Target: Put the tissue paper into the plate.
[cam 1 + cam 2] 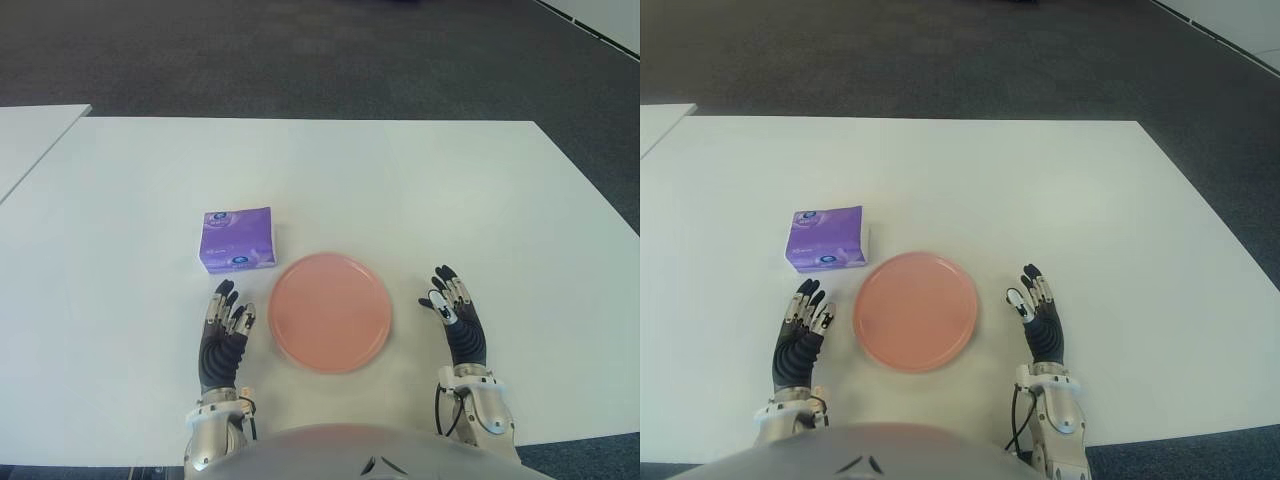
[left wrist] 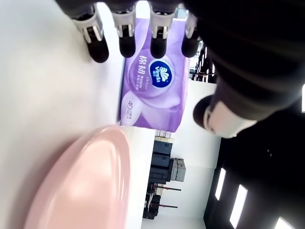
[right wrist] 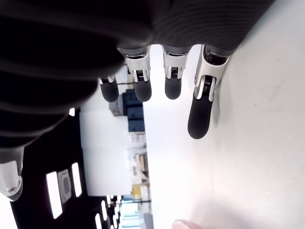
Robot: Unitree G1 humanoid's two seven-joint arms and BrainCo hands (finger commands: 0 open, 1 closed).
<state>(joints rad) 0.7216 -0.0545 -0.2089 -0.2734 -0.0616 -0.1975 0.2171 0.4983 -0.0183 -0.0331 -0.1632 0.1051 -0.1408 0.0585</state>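
Left wrist view: my left hand (image 1: 226, 330) open, fingers extended, holding nothing. Tissue pack (image 1: 238, 239) lies on worktop (image 1: 420, 190) just ahead of it, beyond fingertips, beside plate (image 1: 329, 312). My right hand (image 1: 455, 312) open, empty, across plate, farther off. Left hand nearer; reach forward.

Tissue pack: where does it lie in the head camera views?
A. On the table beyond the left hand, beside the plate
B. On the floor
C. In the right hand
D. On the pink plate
A: the purple tissue pack lies on the white table, beyond the open left hand and apart from the pink plate.
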